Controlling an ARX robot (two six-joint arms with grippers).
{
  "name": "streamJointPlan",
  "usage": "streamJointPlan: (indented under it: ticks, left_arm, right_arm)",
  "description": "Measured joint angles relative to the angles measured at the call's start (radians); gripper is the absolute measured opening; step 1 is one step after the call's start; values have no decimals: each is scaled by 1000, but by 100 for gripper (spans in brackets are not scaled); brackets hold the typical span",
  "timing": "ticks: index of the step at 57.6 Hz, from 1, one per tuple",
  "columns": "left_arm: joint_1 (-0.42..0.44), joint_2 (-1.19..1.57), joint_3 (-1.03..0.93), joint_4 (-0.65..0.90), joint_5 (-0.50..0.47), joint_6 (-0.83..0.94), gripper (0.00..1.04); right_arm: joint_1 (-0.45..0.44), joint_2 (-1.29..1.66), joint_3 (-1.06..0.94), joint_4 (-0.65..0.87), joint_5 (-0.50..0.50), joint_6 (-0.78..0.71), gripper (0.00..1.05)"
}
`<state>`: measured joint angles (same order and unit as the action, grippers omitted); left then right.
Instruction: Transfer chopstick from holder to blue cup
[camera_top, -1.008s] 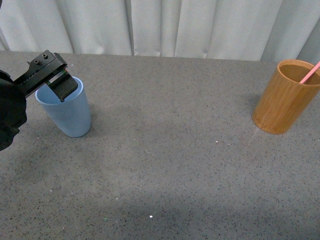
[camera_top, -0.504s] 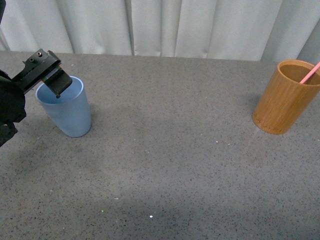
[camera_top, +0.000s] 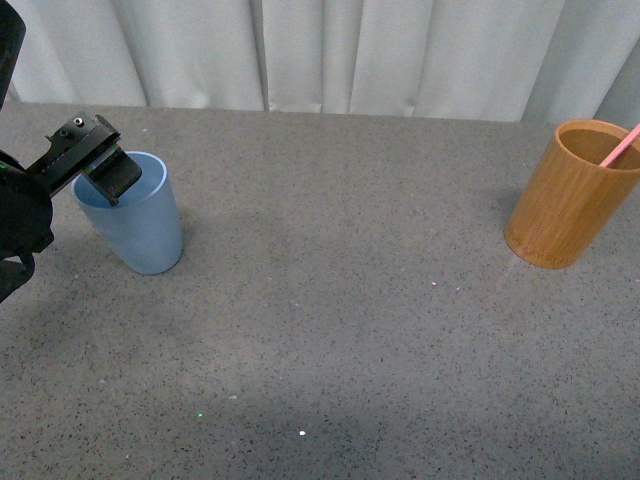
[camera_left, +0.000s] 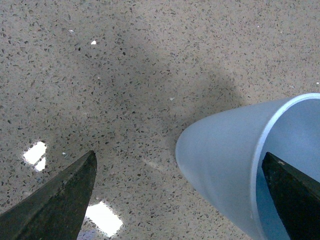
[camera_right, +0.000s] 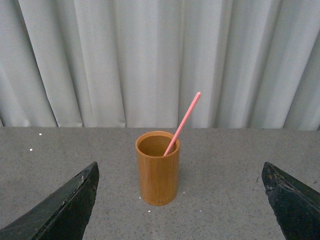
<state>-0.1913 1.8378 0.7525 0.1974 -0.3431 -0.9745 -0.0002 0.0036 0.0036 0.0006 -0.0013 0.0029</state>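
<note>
So the pink chopstick (camera_right: 182, 122) is sitting in the bamboo holder (camera_right: 157, 175), leaning against the rim with its top half poking out above it. The holder is way over on the right side of the table (camera_top: 350, 300), well apart from the blue cup (camera_top: 140, 225) on the left.

The right gripper (camera_right: 180, 165) is spread wide with nothing in it, facing the holder from some way back. Best bet for the robot: come in high, pinch the bare upper part of the stick above the rim, then lift along its lean so the holder doesn't tip.

The left gripper (camera_left: 178, 156) is parted too. One finger sits inside the cup and one outside, with the wall between them but not squeezed. Looks like it's placed to steady the cup, but the inside finger takes up part of the opening, so the drop should aim for the free side.

Labels or writing: none readable anywhere. Plain cup, plain holder, plain curtain (camera_right: 125, 60).
</note>
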Motion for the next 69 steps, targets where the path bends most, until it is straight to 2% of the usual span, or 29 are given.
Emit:
streamJointPlan:
  ticks: [7, 13, 27, 31, 56, 69]
  left_arm:
    - [-3, 1, 0, 24, 1, 3, 78]
    - [-13, 1, -1, 53, 22, 5, 57]
    - [-47, -2, -15, 111, 67, 31, 21]
    - [-61, -8, -27, 122, 90, 43, 6]
    - [-119, -80, -62, 143, 147, 122, 4]
    - [-198, -78, -8, 91, 171, 208, 4]
  right_arm:
    - [0, 0, 0, 0, 0, 0, 95]
    - [0, 0, 0, 0, 0, 0, 95]
    - [0, 0, 0, 0, 0, 0, 95]
    - [0, 0, 0, 0, 0, 0, 95]
    - [0, 0, 0, 0, 0, 0, 95]
    - [0, 0, 0, 0, 0, 0, 95]
